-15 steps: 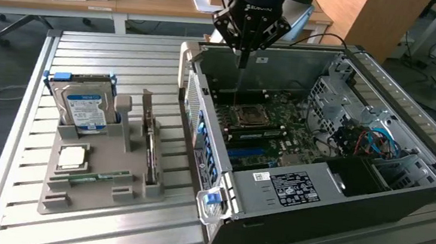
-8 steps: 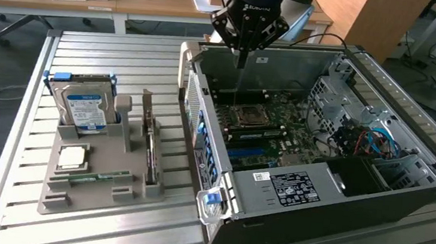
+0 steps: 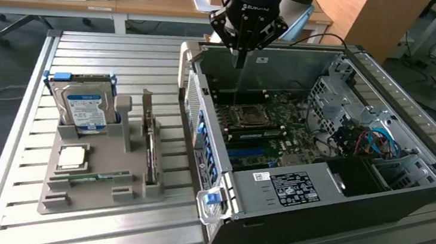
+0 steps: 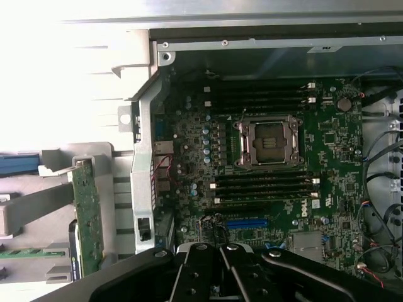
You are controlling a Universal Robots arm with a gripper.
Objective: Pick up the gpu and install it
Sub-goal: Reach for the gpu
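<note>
Gripper [image 3: 240,61] hung shut and empty over the open case [image 3: 313,218], gpu [image 3: 150,151] stood on edge in its holder [image 3: 91,196] alongside, probably so the top edge was grabbable

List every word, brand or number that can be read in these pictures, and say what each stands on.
"ROBOTIQ": on the claw, across its black body, faint.
"DELL": white print on the motherboard, near its edge, wrist view.
Drive label, blue and white: print too small to read.
Black label on the box inside the case: too small to read.
White sticker beside it: too small to read.
</note>
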